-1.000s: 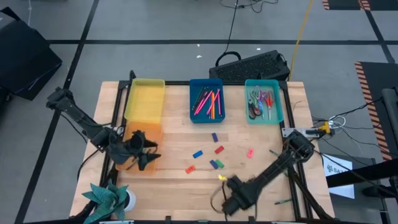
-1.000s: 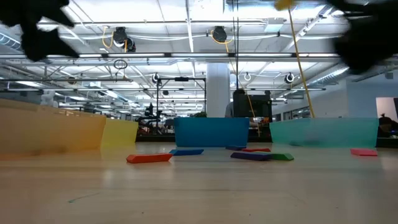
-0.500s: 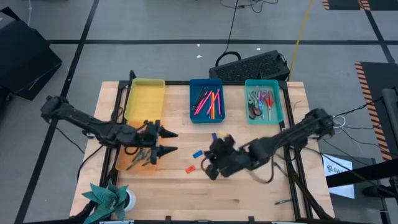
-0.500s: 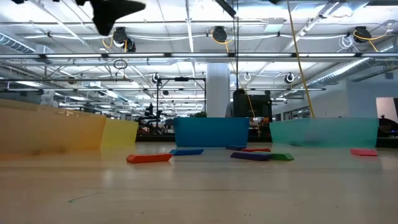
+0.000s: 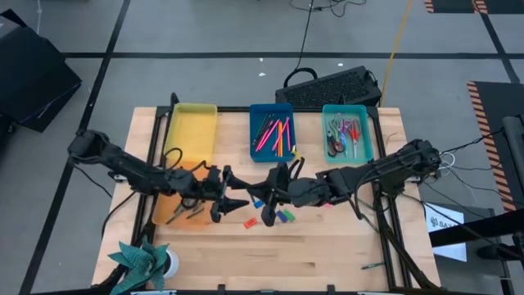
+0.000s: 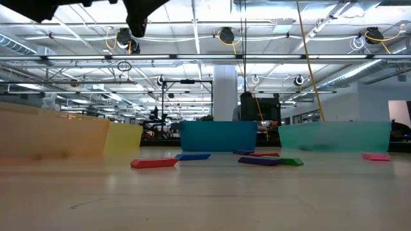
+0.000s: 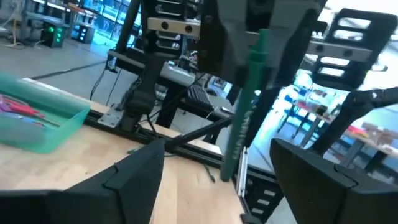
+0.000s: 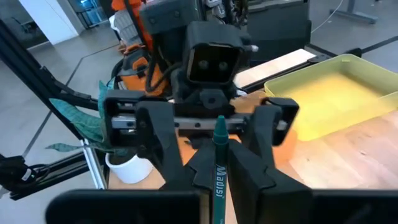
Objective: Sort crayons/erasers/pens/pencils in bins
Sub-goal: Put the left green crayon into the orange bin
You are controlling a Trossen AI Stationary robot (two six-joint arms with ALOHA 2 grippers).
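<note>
The only writing I can read is on the green pen [image 8: 219, 163]: white letters along its barrel, which seem to begin "Madis"; the rest is hidden. This pen is pinched in the jaws of the right gripper [image 5: 270, 198], above the desk [image 5: 327, 254] in front of the blue bin [image 5: 271, 131]. The left gripper [image 5: 236, 197] faces it closely from the other side, jaws spread wide, with the pen standing in the gap between them. There are four bins. The yellow bin [image 5: 191, 129] and the teal bin [image 5: 347, 131] stand on either side of the blue bin, and the orange bin [image 5: 184, 197] lies in front of the yellow one, partly covered by the left arm. The blue bin holds pink and orange sticks. In the low view I count seven erasers on the desk in front of the blue bin: a red-orange eraser [image 6: 154, 163], a blue eraser [image 6: 192, 156], a red eraser [image 6: 263, 154], two purple erasers [image 6: 258, 161], a green eraser [image 6: 292, 162] and a pink eraser [image 6: 376, 156]. From above, the two grippers cover some of them. Beyond the blue bin, off the desk, lies one black case with a handle. A green paper plant [image 5: 143, 258] stands at the desk's near corner, well apart from the blue bin.
</note>
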